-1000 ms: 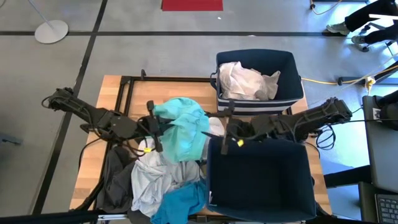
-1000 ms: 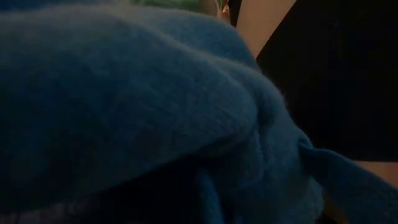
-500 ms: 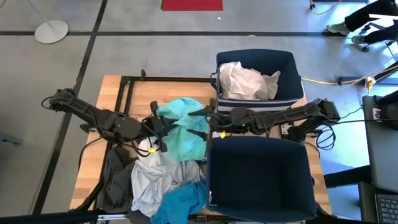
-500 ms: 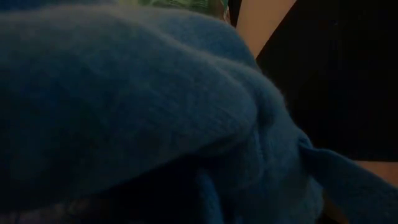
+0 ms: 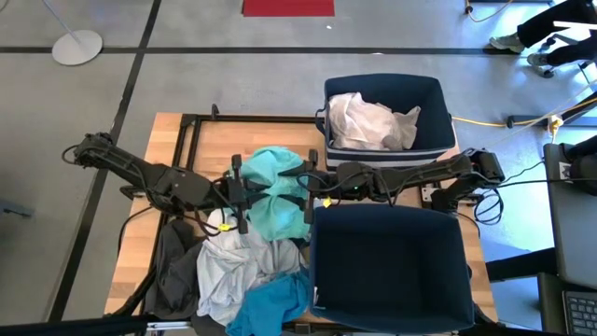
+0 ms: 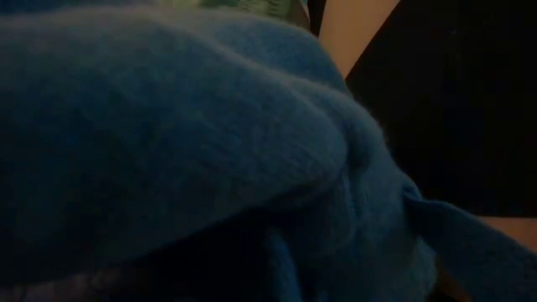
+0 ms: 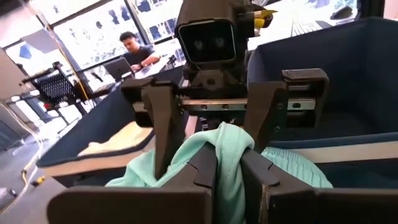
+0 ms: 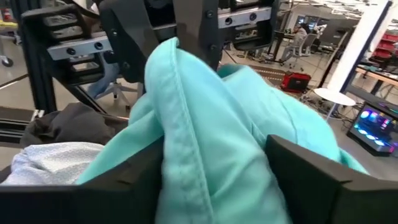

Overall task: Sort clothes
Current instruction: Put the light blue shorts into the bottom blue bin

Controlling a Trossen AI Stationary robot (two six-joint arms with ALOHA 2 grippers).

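Observation:
A turquoise garment [image 5: 276, 191] hangs bunched between my two grippers over the table's middle. My left gripper [image 5: 244, 192] comes from the left and is shut on it, as the left wrist view [image 7: 230, 160] also shows. My right gripper [image 5: 306, 187] comes from the right and is open. Its two fingers [image 8: 127, 177] stand on either side of the garment's other end [image 8: 211, 124]. A pile of clothes lies at the near left: light grey [image 5: 224, 266], teal blue [image 5: 272, 303] and charcoal [image 5: 173, 266]. My left gripper pinches a bunched fold of the turquoise garment [image 7: 231, 138] between its two fingers, several layers together. The fingers come level from the table's left side. The cloth hangs slack below and around them. My right gripper has cloth filling its open gap; I cannot tell whether it touches the garment.
A navy bin [image 5: 438, 103] at the far right holds a white garment [image 5: 373, 121]. A second navy bin [image 5: 387, 271] stands at the near right, right beside my right gripper. The teal blue garment [image 6: 210, 143] fills the low view.
My right gripper has moved from over the near bin toward the table's left, up to the turquoise garment, and now straddles its right end. My left gripper has kept its hold on the garment, which now looks a little more bunched.

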